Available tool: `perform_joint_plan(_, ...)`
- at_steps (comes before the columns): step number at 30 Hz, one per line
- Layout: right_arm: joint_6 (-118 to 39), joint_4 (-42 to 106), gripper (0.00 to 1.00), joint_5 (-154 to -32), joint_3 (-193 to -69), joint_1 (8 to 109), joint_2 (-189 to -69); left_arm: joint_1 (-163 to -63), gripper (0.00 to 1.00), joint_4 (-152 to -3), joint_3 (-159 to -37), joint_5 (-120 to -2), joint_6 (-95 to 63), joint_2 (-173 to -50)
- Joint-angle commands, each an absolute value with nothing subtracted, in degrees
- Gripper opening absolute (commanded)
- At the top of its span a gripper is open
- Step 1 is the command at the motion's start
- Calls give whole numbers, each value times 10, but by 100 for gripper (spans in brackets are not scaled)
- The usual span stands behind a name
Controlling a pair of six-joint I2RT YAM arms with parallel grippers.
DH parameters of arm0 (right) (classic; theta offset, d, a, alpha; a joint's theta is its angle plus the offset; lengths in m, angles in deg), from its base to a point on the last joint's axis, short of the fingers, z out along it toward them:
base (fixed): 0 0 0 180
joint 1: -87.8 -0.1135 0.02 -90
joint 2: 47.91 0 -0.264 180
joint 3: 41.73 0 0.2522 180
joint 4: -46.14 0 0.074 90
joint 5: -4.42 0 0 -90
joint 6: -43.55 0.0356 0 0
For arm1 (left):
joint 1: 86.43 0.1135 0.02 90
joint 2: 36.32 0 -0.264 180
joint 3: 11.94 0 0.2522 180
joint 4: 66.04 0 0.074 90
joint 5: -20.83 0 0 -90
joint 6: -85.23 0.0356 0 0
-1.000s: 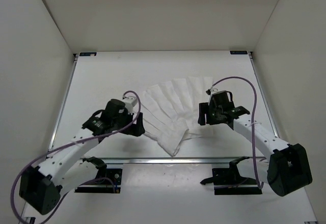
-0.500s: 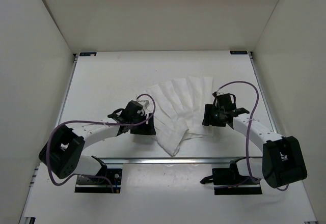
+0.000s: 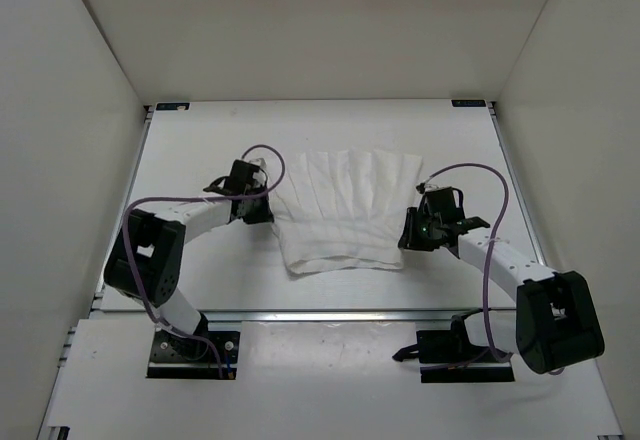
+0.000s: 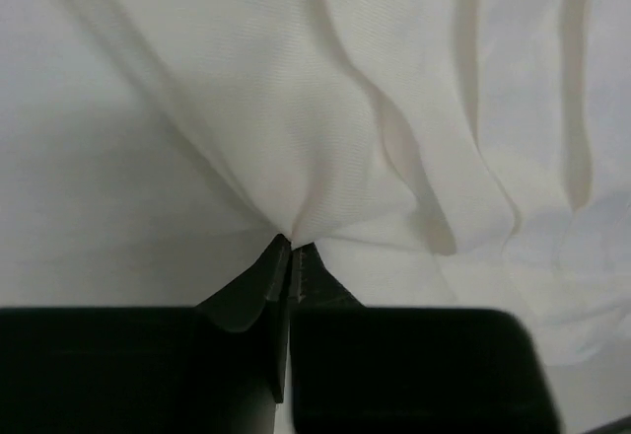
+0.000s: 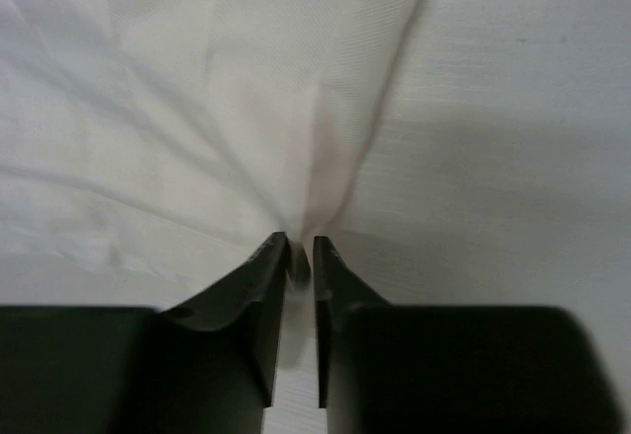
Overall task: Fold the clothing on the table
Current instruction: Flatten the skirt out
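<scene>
The left arm (image 3: 185,222) is folded low and reached inward; the left pincer (image 4: 291,249) is seen clamped on a pinch of the clothing (image 4: 325,138). The right arm (image 3: 495,255) is stretched inward likewise, and the right pincer (image 5: 301,247) is closed on the clothing's edge.

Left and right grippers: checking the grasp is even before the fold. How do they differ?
The black two-finger left gripper pinches the left edge of the white pleated clothing, farther back; the black right gripper pinches its right edge, nearer the front. Left jaws press fully together; right jaws leave a thin slit. Both are shut on fabric.
</scene>
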State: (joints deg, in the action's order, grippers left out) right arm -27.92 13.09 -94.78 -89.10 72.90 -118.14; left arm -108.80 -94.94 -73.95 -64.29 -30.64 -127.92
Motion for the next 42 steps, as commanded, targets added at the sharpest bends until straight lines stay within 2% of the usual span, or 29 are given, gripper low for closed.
perform_joint_plan(1, -280, 153, 29, -952, -886, 741, -1168, -1032, 16, -964, -794, -686, -279, -1303)
perform_joint_plan(2, -283, 155, 33, -957, -887, 737, -1167, -1018, 51, -966, -814, -674, -277, -1312)
perform_joint_plan(4, -284, 152, 41, -954, -892, 734, -1161, -1012, 69, -982, -831, -665, -264, -1310)
perform_joint_plan(7, -284, 150, 46, -950, -892, 730, -1139, -1026, 85, -994, -810, -657, -267, -1251)
perform_joint_plan(11, -278, 159, 47, -959, -876, 730, -1119, -1066, 92, -1003, -766, -643, -279, -1186)
perform_joint_plan(16, -276, 160, 47, -966, -875, 736, -1114, -1128, 91, -1019, -723, -621, -296, -1162)
perform_joint_plan(18, -277, 162, 47, -970, -874, 736, -1117, -1149, 88, -1006, -693, -631, -319, -1154)
perform_joint_plan(22, -275, 166, 47, -973, -870, 738, -1100, -1150, 73, -969, -618, -625, -353, -1110)
perform_joint_plan(25, -272, 174, 47, -977, -860, 738, -1094, -1146, 67, -950, -579, -634, -373, -1073)
perform_joint_plan(32, -269, 181, 47, -993, -856, 744, -1101, -1164, 69, -906, -550, -608, -410, -1087)
perform_joint_plan(37, -267, 172, 45, -975, -854, 740, -1098, -1189, 64, -897, -561, -601, -416, -1119)
perform_joint_plan(38, -261, 174, 45, -969, -852, 736, -1101, -1192, 61, -895, -561, -601, -419, -1125)
perform_joint_plan(42, -259, 181, 35, -979, -842, 729, -1116, -1200, 37, -882, -563, -599, -422, -1143)
